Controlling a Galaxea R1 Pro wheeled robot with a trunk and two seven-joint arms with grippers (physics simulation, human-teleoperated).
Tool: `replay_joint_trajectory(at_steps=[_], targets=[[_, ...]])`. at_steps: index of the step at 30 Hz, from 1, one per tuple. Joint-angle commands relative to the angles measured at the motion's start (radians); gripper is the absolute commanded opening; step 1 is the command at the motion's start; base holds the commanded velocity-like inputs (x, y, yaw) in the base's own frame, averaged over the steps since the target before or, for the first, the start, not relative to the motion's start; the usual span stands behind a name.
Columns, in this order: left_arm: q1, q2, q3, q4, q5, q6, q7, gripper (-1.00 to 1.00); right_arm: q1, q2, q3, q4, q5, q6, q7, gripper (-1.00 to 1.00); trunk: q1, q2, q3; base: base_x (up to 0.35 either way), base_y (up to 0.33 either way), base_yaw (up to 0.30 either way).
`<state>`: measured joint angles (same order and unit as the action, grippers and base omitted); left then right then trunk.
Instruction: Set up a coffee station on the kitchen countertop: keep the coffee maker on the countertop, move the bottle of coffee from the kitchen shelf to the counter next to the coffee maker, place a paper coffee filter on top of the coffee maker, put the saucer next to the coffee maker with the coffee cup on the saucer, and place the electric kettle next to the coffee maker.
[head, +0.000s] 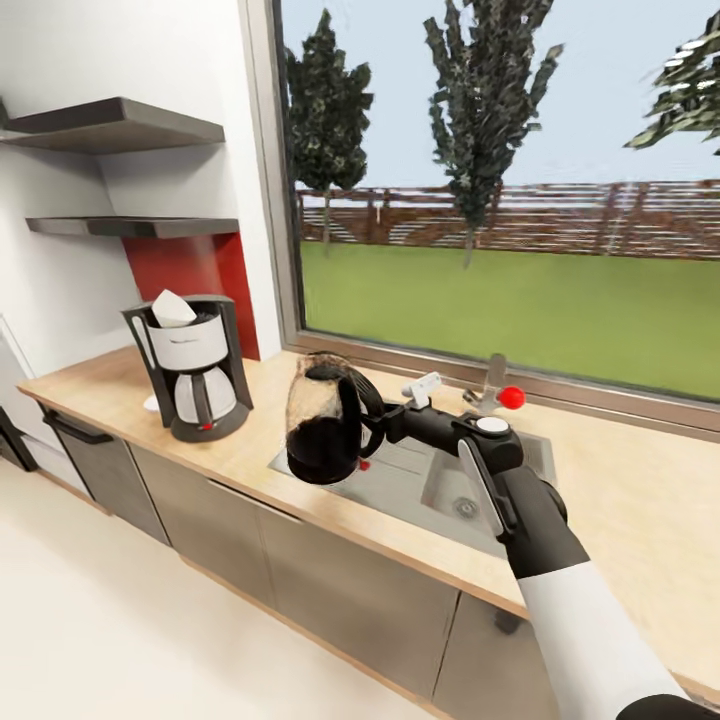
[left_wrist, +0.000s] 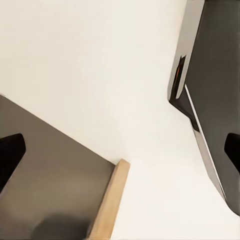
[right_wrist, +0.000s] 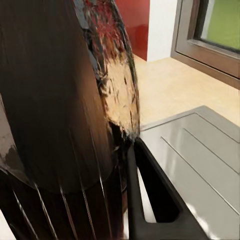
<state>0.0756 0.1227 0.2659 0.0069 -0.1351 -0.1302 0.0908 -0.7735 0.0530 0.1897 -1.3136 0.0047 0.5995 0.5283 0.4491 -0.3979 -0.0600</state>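
1. Right end effector (head: 385, 420) clamped tight on the big loop handle of the electric kettle (head: 322, 425).
2. Kettle up in the air, just over the table (head: 250, 455) edge and the grey metal sink (head: 440, 480). Round, black, shiny.
3. Step now, most likely: carrying the kettle to the coffee maker (head: 195, 370).
4. Next: set down gently beside it, not bumping it.
5. Farther off: tall black machine, glass jug, white paper coffee filter (head: 172, 308) on top.
6. Left end effector (left_wrist: 120, 150): cannot tell if apart or together.

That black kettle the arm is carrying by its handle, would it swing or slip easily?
The kettle is probably rigid, and its glossy body looks slippery. Held by the right gripper at its side handle, over the sink, it could tilt downward.
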Motion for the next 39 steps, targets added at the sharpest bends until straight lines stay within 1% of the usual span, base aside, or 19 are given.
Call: replay_joint_trajectory(at_steps=[1,8,10,11,13,15,16,19,20,23,25,29,33,39], targets=[[0.0,0.0,0.007,0.001,-0.011,-0.005,0.003,1.0,-0.001,0.001,-0.001,-0.001,-0.004,0.007,0.003,-1.0,0.001,-0.002,-0.002,0.184,0.283,0.002],[0.0,0.0,0.007,0.001,-0.011,-0.007,0.003,1.0,-0.001,0.001,-0.001,0.0,-0.002,0.006,0.001,-1.0,0.001,-0.002,-0.002,0.185,0.283,0.0],[0.0,0.0,0.007,0.001,-0.011,-0.008,0.003,1.0,-0.001,0.001,-0.001,0.036,-0.001,-0.001,0.0,-1.0,0.001,-0.002,-0.002,0.185,0.283,0.0],[0.0,0.0,0.007,0.001,-0.012,-0.008,0.003,1.0,-0.001,0.002,-0.001,0.066,-0.001,-0.013,-0.001,-1.0,0.001,-0.002,-0.002,0.185,0.283,0.0],[0.0,0.001,0.007,0.001,-0.012,-0.008,0.003,1.0,-0.001,0.002,-0.001,0.115,-0.002,-0.068,-0.002,-1.0,0.001,-0.002,-0.002,0.185,0.283,0.0],[-0.001,0.001,0.008,0.001,-0.011,-0.003,0.003,1.0,-0.001,0.002,-0.001,0.178,-0.004,-0.155,-0.001,-1.0,0.001,-0.002,-0.002,0.155,0.297,0.0],[-0.001,0.001,0.008,0.001,-0.011,-0.002,0.003,1.0,-0.001,0.002,-0.001,0.194,-0.004,-0.172,-0.001,-1.0,0.001,-0.002,-0.002,0.133,0.307,0.0],[0.0,0.0,0.009,0.0,-0.011,-0.001,0.003,1.0,-0.001,0.004,-0.001,0.224,-0.005,-0.203,-0.001,-1.0,0.001,-0.002,-0.002,0.129,0.311,0.0],[0.0,0.0,0.008,0.0,-0.012,-0.003,0.003,1.0,-0.001,0.012,-0.002,0.24,-0.005,-0.211,-0.001,-1.0,0.001,-0.002,-0.002,0.216,0.271,0.0],[0.0,0.0,0.007,0.0,-0.012,-0.004,0.003,1.0,-0.001,0.014,-0.002,0.245,-0.005,-0.213,-0.001,-1.0,0.001,-0.002,-0.002,0.254,0.229,0.0],[0.0,0.0,0.007,0.0,-0.013,-0.005,0.003,1.0,-0.001,0.014,-0.002,0.248,-0.004,-0.219,-0.001,-1.0,0.001,-0.002,-0.002,0.279,0.144,0.0],[0.0,-0.001,0.007,0.001,-0.014,-0.005,0.003,1.0,-0.001,0.015,-0.004,0.273,-0.003,-0.277,-0.001,-1.0,0.001,-0.002,-0.002,0.151,0.039,0.0],[-0.001,-0.001,0.006,0.001,-0.014,-0.005,0.003,1.0,-0.001,0.015,-0.006,0.308,-0.002,-0.296,-0.001,-1.0,0.001,-0.002,-0.002,0.018,0.004,0.0],[0.0,0.0,0.006,0.001,-0.014,0.0,0.002,1.0,-0.001,0.013,-0.007,0.329,-0.001,-0.303,-0.001,-1.0,0.001,-0.002,-0.002,0.044,0.0,0.0]])
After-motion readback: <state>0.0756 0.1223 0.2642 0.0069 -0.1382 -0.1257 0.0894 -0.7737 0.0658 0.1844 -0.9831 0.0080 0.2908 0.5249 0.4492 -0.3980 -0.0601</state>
